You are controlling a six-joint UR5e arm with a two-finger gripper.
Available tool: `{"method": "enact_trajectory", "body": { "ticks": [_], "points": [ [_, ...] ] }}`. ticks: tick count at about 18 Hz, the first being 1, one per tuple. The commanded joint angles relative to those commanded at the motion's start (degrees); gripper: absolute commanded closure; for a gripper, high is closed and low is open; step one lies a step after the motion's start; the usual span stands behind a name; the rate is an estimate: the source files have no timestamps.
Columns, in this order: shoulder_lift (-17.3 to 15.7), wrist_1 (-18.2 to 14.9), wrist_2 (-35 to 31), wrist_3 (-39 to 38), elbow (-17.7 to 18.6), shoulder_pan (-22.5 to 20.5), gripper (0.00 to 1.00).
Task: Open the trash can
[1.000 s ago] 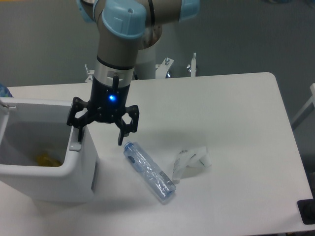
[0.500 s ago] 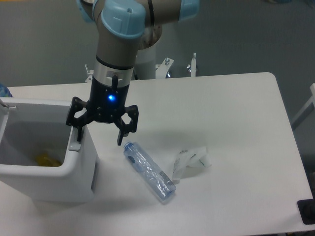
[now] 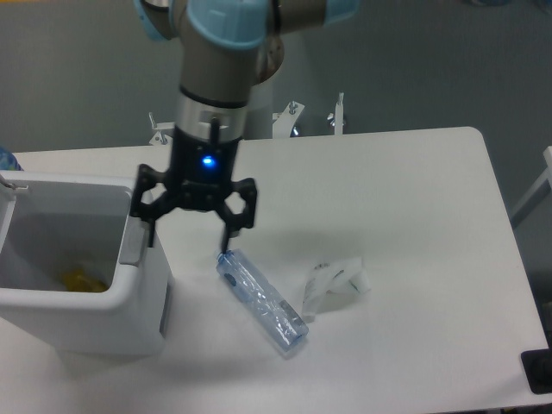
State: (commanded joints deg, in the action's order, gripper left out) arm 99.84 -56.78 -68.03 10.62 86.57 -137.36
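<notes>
The trash can [image 3: 82,285] sits at the left end of the white surface [image 3: 414,224], and its left side runs off the frame edge, so only part of the box shows. It's open on top: you can see down into the grey-white inside, with something small and yellow [image 3: 78,280] at the bottom, too blurry to name. I can't really make out a lid; there's just a bit of white hardware at the can's top left corner, cut off by the frame. A grey tab [image 3: 132,246] sits on the can's right rim.

The hand [image 3: 189,241] hangs just right of the can with its two black fingers spread wide and nothing between them. The left finger's tip is right at that grey tab, though whether it touches I can't tell. The right finger's tip is just above the cap end of the clear plastic bottle [image 3: 261,302], which lies on its side to the right of the can. Further right of the can is a crumpled clear wrapper [image 3: 335,285].

Compared with half a second ago, the hand has risen a little. The can, bottle and wrapper haven't moved.
</notes>
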Motion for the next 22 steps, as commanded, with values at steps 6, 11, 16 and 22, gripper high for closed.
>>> {"method": "enact_trajectory", "body": {
  "ticks": [6,11,16,22],
  "points": [
    [1.32,-0.18,-0.09,10.11,0.35,-8.09,0.00],
    [3.87,-0.26,-0.35,15.65,2.54,-13.80,0.00],
    [5.53,-0.09,-12.28,24.17,4.92,-17.06,0.00],
    [8.26,0.00,-15.38,34.80,4.31,-21.81,0.00]
  ]
}}
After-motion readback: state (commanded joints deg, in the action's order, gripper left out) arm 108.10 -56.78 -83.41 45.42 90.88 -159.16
